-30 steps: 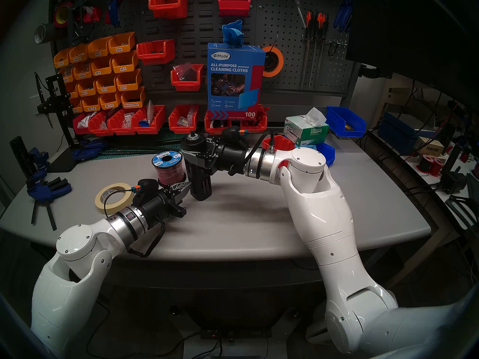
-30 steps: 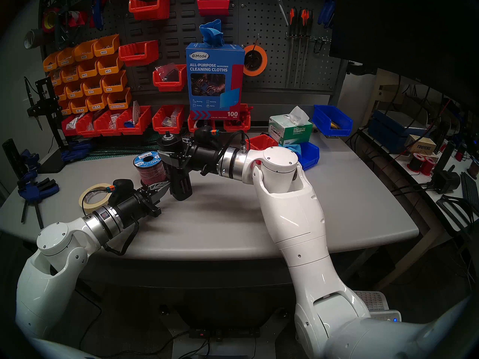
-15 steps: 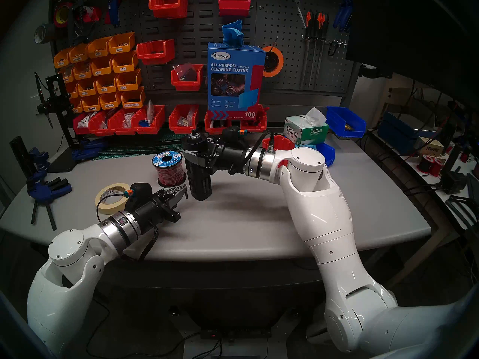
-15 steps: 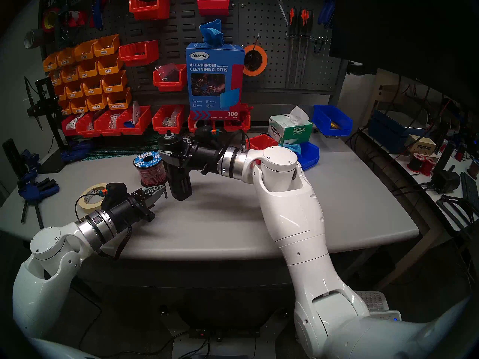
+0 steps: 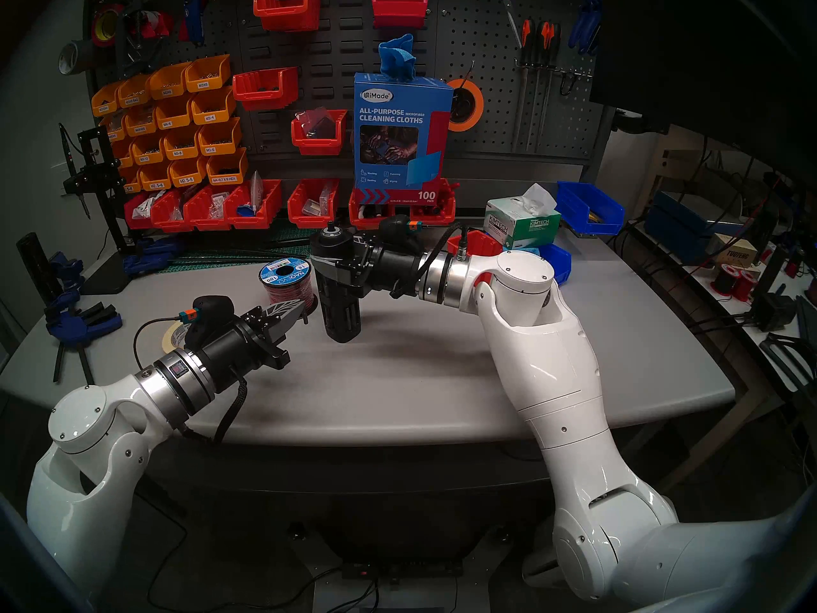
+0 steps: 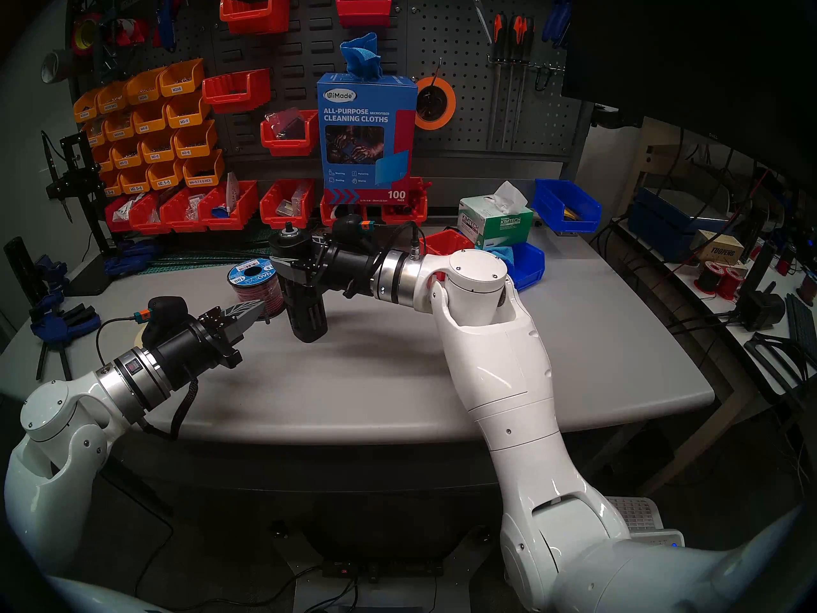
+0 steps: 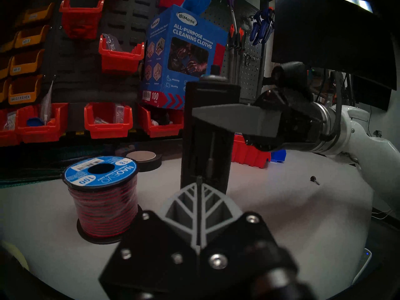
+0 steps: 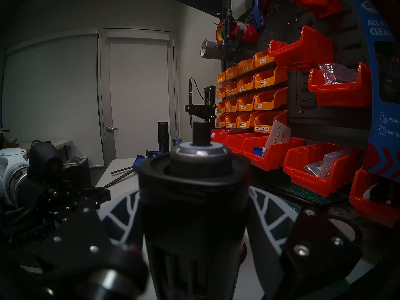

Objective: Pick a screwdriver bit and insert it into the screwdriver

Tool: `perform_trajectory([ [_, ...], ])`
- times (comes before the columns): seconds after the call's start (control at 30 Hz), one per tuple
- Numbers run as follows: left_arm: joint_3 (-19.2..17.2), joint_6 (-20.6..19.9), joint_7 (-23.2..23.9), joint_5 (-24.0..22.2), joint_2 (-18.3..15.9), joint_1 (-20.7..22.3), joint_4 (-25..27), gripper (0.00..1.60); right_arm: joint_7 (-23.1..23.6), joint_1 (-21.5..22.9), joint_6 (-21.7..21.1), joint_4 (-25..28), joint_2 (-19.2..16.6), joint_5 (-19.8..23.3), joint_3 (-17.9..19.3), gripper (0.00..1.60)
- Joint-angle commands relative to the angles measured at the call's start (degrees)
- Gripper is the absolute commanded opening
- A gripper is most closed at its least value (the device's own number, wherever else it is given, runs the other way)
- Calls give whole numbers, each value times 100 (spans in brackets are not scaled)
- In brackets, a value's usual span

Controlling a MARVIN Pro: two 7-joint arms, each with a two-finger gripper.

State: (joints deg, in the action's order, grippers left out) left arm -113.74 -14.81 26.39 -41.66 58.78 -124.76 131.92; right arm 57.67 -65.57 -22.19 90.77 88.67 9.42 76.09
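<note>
Matte black and slotted down its sides, the screwdriver (image 5: 337,285) stands upright above the grey table (image 5: 442,377), its long axis vertical and its silver-ringed socket (image 8: 199,151) facing up. The right gripper (image 5: 329,262) is clamped around its upper body, one finger (image 7: 227,117) crossing its front in the left wrist view; the far finger is hidden behind the cylinder. Whether the lower end touches the table cannot be told.

The left gripper (image 5: 300,318) has its jaws pressed together on the screwdriver bit (image 5: 305,327), a thin dark rod pinched at the fingertips. Most of it is covered by the fingers: only a short stub shows below them in the head views, pointing down, and a small tip (image 7: 199,179) above them in the wrist view. It sits just left of the screwdriver's lower half, apart from it, and well below the socket.

A wire spool (image 5: 287,287) stands behind the left gripper, partly covered by it. A roll of masking tape (image 5: 170,338) is mostly hidden behind the left wrist.

Red bins (image 5: 254,205) along the back hold small bags and parts too blurred to name. Orange bins (image 5: 177,121) carry labels such as M3-4.
</note>
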Motion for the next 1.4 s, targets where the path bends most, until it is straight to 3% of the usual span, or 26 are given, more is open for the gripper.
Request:
perform_trajectory([
  [0.0, -648, -227, 132, -414, 40, -74, 647, 0, -7, 158, -8, 131, 68, 11, -5, 75],
  [0.27, -1185, -544, 190, -875, 19, 282, 808, 0, 19, 141, -26, 163, 72, 6, -18, 75],
  [0.53, -1358, -1064, 31, -1390, -275, 784, 808, 0, 34, 115, -48, 196, 69, -1, -32, 75],
  [0.8, -1049, -1379, -504, -1673, -735, 1300, 808, 0, 40, 75, -85, 268, 57, 1, -35, 74],
  [1.1, -533, -1377, -1154, -1892, -1158, 1759, 808, 0, 52, 10, -165, 407, 38, -1, -34, 79],
  [1.37, -137, -1390, -1575, -2012, -1336, 2187, 808, 0, 35, -63, -238, 516, 22, -20, -20, 79],
])
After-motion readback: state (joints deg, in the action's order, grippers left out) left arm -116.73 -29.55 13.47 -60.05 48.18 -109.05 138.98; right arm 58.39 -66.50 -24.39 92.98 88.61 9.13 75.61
